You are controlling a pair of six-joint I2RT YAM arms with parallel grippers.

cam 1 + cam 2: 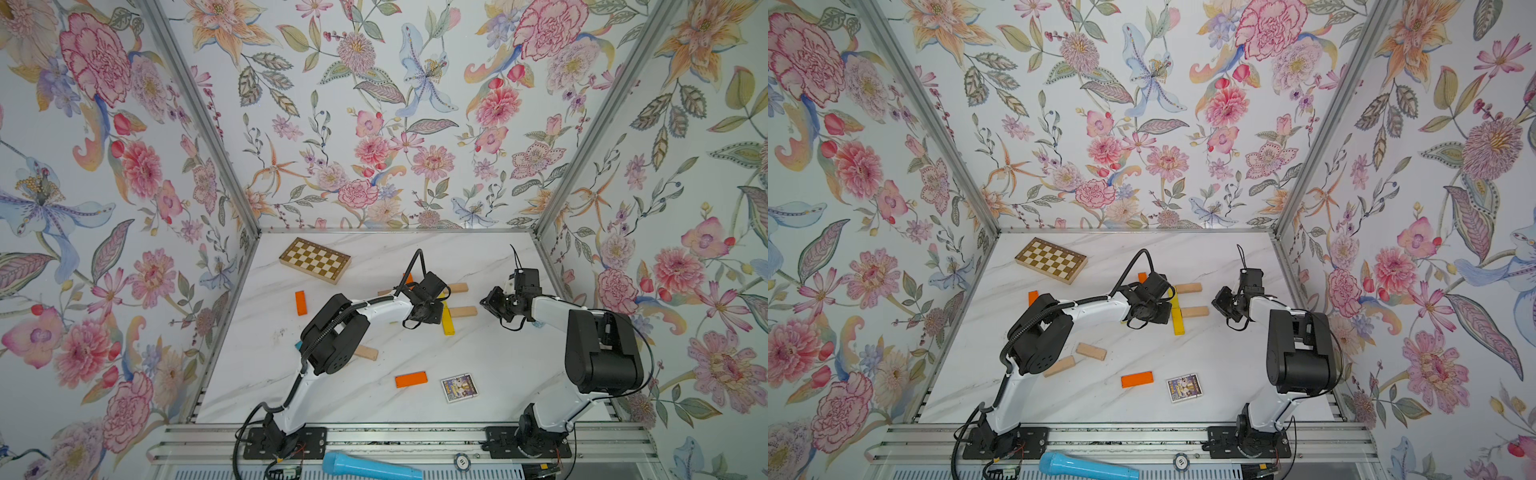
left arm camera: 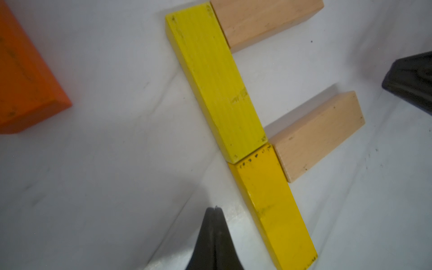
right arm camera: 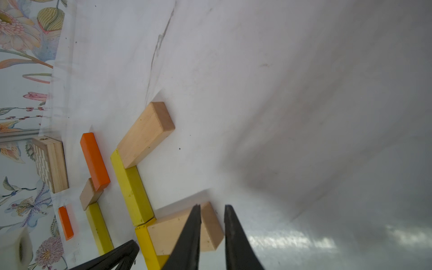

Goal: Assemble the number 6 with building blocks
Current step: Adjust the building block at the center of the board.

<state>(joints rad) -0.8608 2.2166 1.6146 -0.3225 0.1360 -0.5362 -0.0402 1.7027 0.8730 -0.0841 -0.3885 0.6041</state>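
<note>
Both top views look steeply down from high above the front edge onto the whole bench [image 1: 457, 353], facing the back wall [image 1: 374, 124]. Each wrist camera hangs close over the bench; both share the yellow planks [image 2: 215, 81] and beige planks [image 2: 315, 135].

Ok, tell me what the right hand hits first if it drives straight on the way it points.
Most likely the free end of the nearer beige plank, which shows between the fingertips of the right hand. How high the hand sits above it is unclear.
</note>
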